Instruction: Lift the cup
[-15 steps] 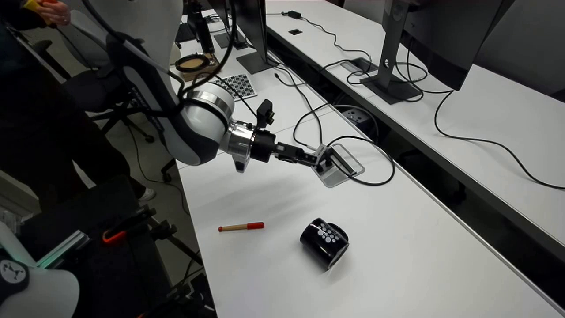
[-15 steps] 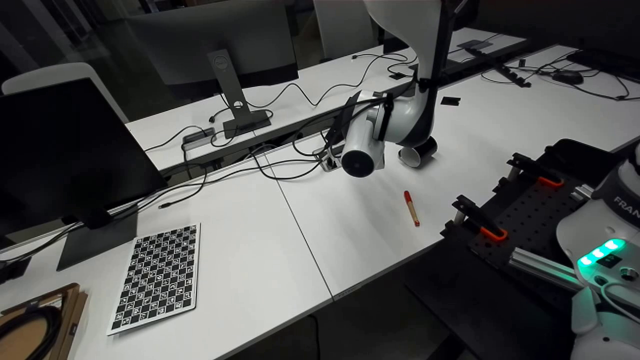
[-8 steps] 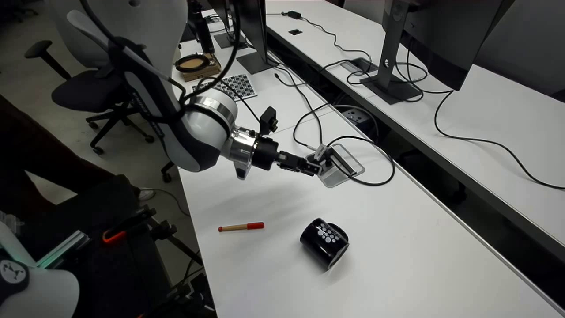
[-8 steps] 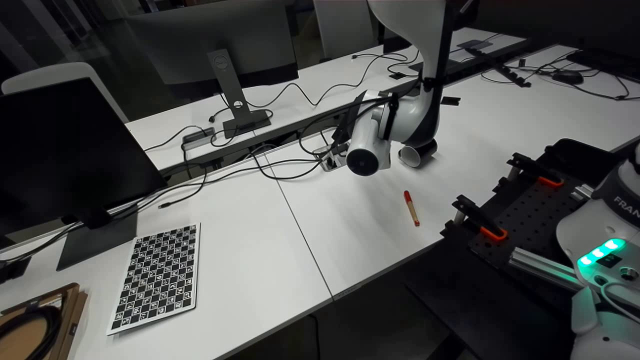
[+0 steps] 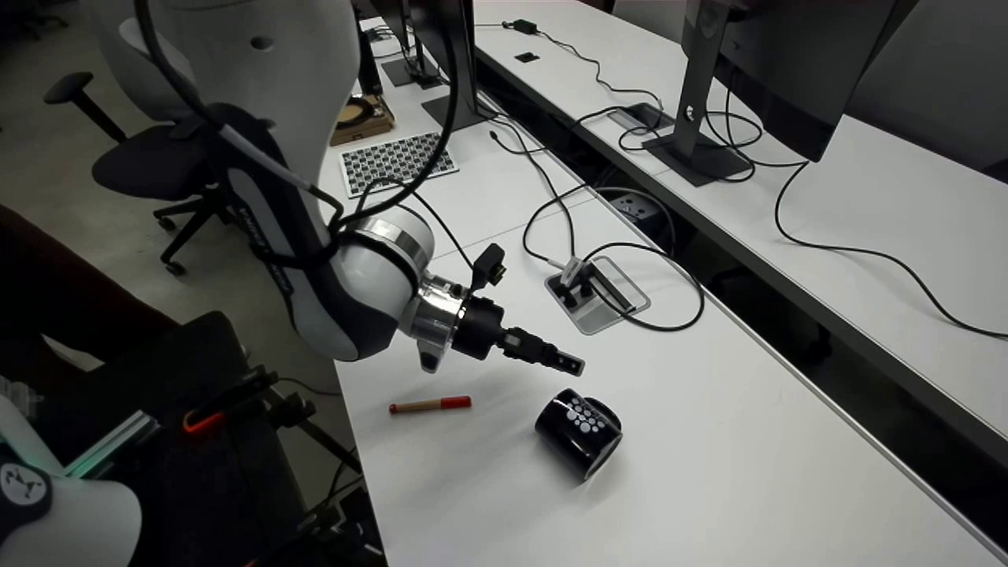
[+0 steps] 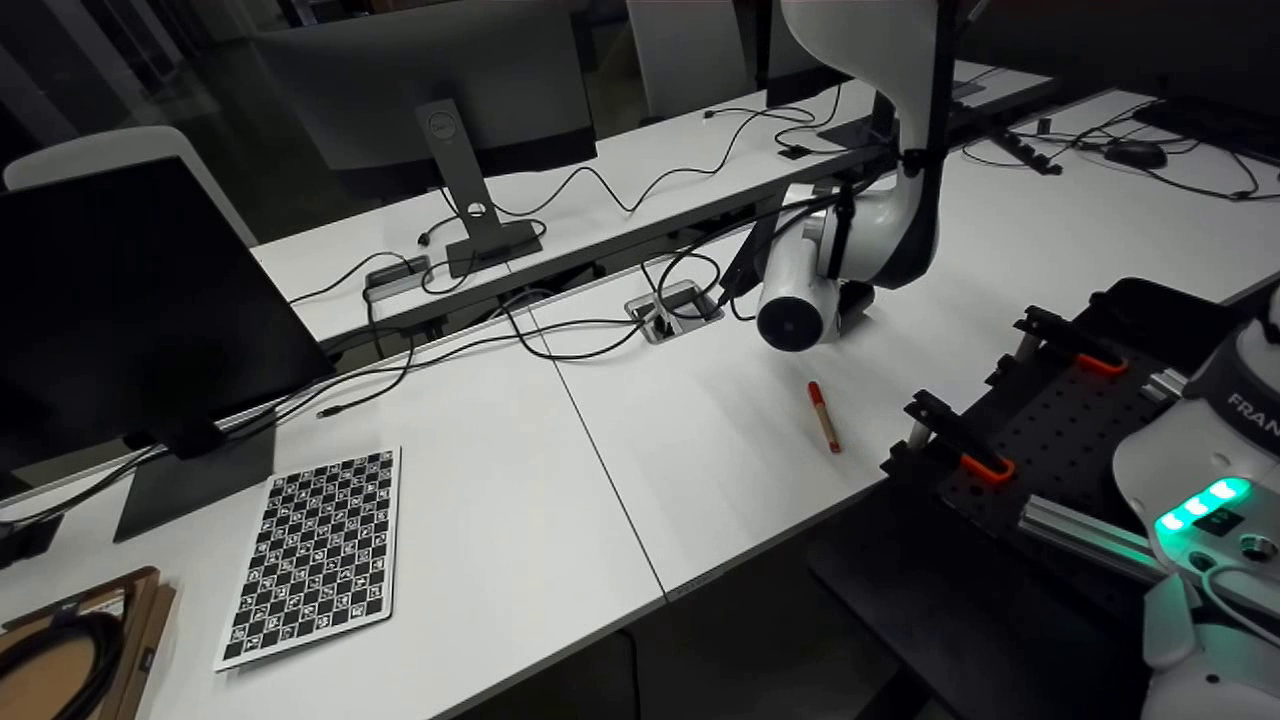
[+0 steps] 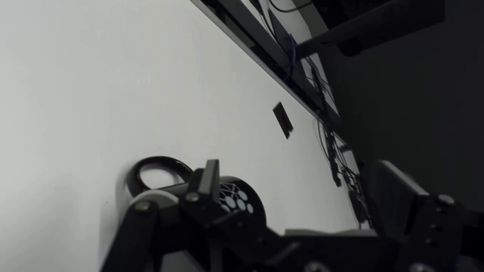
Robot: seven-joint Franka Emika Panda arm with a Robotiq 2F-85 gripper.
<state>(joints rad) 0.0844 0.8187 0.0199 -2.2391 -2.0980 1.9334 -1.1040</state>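
The black cup [image 5: 571, 437] with light dots lies on its side on the white table, its handle on the far side in an exterior view. In an exterior view the arm covers much of the cup [image 6: 853, 304]. My gripper [image 5: 575, 365] is above the table, a little beyond the cup and apart from it. In the wrist view my gripper [image 7: 305, 179] is open, with nothing between the fingers. The cup [image 7: 252, 196] shows behind the left finger, which hides part of it.
A red-tipped pen [image 5: 429, 405] lies near the table edge; it also shows in an exterior view [image 6: 824, 415]. A grey socket box [image 5: 596, 317] with black cables is set in the table behind the gripper. A checkered board [image 6: 315, 550] and monitors stand further off.
My gripper has moved away from the socket box toward the cup. The arm covers more of the cup in an exterior view and uncovers the box. The cup has not moved.
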